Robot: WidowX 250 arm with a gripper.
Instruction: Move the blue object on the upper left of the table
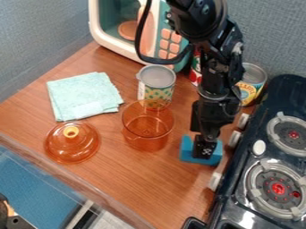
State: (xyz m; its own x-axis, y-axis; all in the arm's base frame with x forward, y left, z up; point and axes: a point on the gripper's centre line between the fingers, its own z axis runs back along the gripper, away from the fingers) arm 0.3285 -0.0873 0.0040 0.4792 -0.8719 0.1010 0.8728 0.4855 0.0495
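Wooden tabletop [134, 181] below, the pincer [205, 150] meets the blue object [187, 152] at four o'clock, opening and hold impossible to tell; likely grasping now, next lifting towards ten o'clock.

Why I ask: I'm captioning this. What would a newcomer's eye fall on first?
Probably the black arm first, hanging in from the top edge, its gripper at the blue object right of centre. Next, the see-through orange pot near the middle, with an orange lid to its left, and the red-centred burners along the right edge.
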